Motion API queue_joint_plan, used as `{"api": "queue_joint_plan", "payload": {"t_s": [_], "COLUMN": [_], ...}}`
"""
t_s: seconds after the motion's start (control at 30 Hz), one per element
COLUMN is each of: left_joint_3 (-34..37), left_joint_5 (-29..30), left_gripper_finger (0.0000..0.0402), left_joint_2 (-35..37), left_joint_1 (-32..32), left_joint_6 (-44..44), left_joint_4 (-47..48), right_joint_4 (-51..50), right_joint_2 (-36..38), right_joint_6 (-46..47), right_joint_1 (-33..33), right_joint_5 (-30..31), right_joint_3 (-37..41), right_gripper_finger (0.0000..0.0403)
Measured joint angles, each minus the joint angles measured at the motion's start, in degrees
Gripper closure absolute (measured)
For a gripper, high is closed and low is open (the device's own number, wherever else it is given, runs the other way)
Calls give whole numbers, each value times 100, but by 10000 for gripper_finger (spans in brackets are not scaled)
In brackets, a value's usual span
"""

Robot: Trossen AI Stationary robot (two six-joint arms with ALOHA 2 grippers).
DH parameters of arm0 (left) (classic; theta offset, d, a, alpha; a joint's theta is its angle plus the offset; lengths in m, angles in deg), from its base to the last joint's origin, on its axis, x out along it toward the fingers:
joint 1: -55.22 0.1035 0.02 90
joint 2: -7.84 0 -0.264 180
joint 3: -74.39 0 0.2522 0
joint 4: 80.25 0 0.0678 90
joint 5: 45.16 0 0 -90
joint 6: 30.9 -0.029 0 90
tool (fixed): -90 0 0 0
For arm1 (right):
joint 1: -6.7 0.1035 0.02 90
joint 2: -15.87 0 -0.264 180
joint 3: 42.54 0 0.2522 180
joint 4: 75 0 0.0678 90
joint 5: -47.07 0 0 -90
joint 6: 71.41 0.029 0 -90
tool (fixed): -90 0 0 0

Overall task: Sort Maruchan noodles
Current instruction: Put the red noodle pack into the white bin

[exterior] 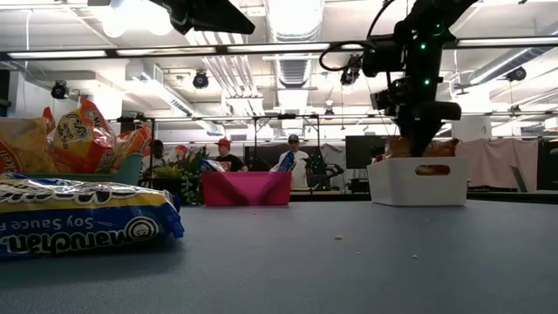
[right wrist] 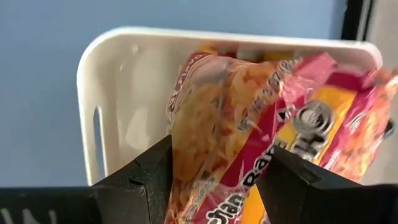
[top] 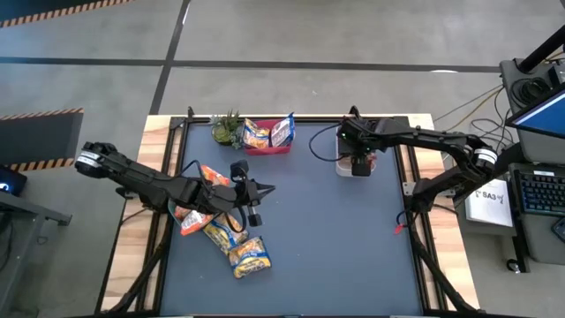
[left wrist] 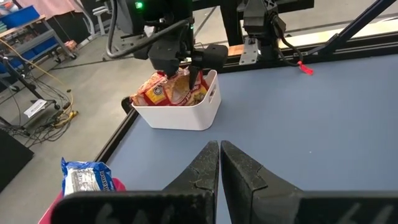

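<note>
Blue desk (top: 335, 238) — right tool (right wrist: 214, 180) over the white bin (left wrist: 180, 112), part open around a red noodle packet (right wrist: 242, 124); left tool (left wrist: 219, 163) clenched, near the bin.

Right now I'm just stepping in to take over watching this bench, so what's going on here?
The robot is sorting ramen packets into bins. The right gripper is down in the white bin, its fingers part open around a red packet. The left gripper, shut and empty, waits over the mat beside the unsorted pile of packets. The pink bin beside the small green plant already holds packets.
</note>
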Motion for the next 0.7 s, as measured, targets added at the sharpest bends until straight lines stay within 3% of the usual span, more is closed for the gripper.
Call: {"api": "queue_joint_plan", "payload": {"t_s": [0.43,0.7], "left_joint_3": [0,0], "left_joint_5": [-5,-9], "left_gripper_finger": [402,402], "left_joint_2": [1,0], "left_joint_1": [-10,-19], "left_joint_6": [-20,9], "left_joint_4": [30,31], "right_joint_4": [200,182], "right_joint_2": [-11,18], "right_joint_6": [689,98], "right_joint_1": [26,33], "right_joint_5": [6,-154], "right_joint_3": [0,2], "right_gripper_finger": [216,225]}}
